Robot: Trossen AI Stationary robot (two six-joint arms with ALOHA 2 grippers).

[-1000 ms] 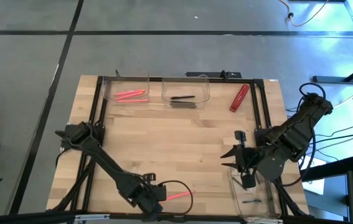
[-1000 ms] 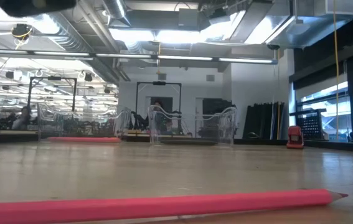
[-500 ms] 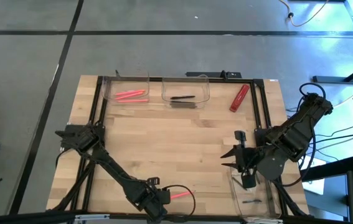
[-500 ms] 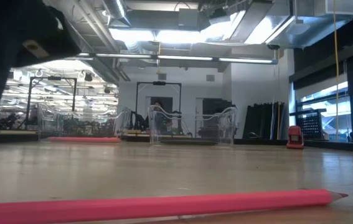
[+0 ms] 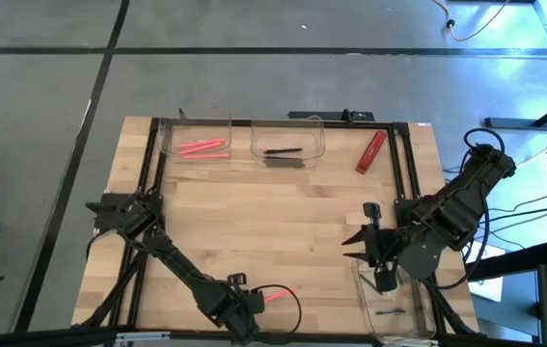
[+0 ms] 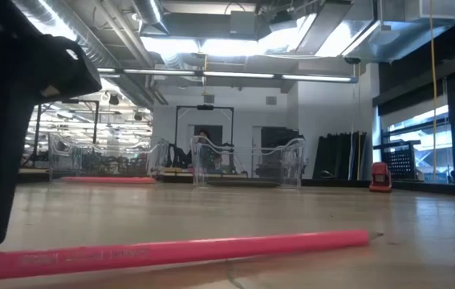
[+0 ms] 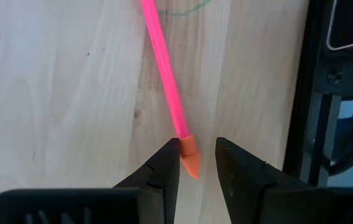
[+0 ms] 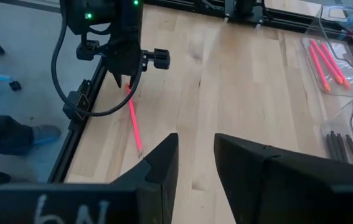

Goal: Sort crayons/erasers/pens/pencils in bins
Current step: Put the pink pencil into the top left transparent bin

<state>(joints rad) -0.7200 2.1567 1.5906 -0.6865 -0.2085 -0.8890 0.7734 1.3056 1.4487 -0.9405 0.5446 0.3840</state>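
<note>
A pink pencil (image 5: 281,293) lies flat on the wood near the table's near edge. My left gripper (image 7: 197,158) stands open over the pencil's orange end, one finger on each side; it shows as a dark block (image 6: 18,120) in the low view. My right gripper (image 8: 196,152) hangs open above the near right bin (image 5: 418,306), with nothing between its fingers. A slim black pen (image 5: 387,311) lies in that bin. The far left bin (image 5: 196,125) holds pink pencils. The far middle bin (image 5: 287,125) holds dark sticks. My left gripper straddles the pencil's orange end (image 7: 189,154), which lies against the inner side of one fingertip (image 7: 169,158). The other fingertip stands apart from it. The fingers slant down from above, and the pencil lies flat on the table, running away from them.
A red stick-shaped thing (image 5: 370,151) lies on the wood at the far right. A black frame rail (image 5: 152,173) runs along the table's left side and another along the far edge. A black cable (image 5: 287,310) loops beside my left gripper. The table's middle is bare wood.
My left gripper has come down onto the pencil's orange end near the table's near edge. The pencil has shifted on the table, its pointed end now a little nearer the far edge. My right gripper has kept still.
</note>
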